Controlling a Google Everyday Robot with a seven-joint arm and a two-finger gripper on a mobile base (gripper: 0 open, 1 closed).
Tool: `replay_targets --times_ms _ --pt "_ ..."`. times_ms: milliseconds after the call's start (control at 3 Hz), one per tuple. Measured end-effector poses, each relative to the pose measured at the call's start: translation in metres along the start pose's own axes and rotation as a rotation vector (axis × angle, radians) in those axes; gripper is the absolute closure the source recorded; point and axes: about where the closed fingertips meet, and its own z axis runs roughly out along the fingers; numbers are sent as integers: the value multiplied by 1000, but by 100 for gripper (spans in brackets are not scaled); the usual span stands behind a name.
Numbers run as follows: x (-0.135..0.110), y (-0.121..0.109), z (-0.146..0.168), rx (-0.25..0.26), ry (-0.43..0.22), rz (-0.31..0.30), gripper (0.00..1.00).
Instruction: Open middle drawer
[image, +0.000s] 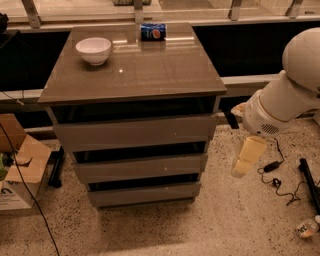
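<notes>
The grey-brown cabinet (132, 75) has three handleless drawer fronts. The middle drawer (140, 168) is the second front, wide and shallow, and it sits pushed in, in line with the taller top front (135, 131) and the lowest front (145, 194). My gripper (247, 156) is pale yellow and hangs down from the white arm (285, 100) to the right of the cabinet. It is level with the middle drawer, a short way off the cabinet's right side, and touches nothing.
A white bowl (94, 49) and a blue soda can (153, 31) sit on the cabinet top. A cardboard box (20, 165) stands on the floor at the left. Black cables (275, 175) and a small bottle (306, 227) lie on the floor at the right.
</notes>
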Motion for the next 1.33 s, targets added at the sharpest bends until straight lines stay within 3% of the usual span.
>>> replay_targets --times_ms 333,667,1000,1333 --pt "1 3 27 -18 43 15 0" --pt "6 8 75 -35 47 28 0" --pt "7 2 123 -39 -4 41 0" --pt "10 -8 166 -32 -106 73 0"
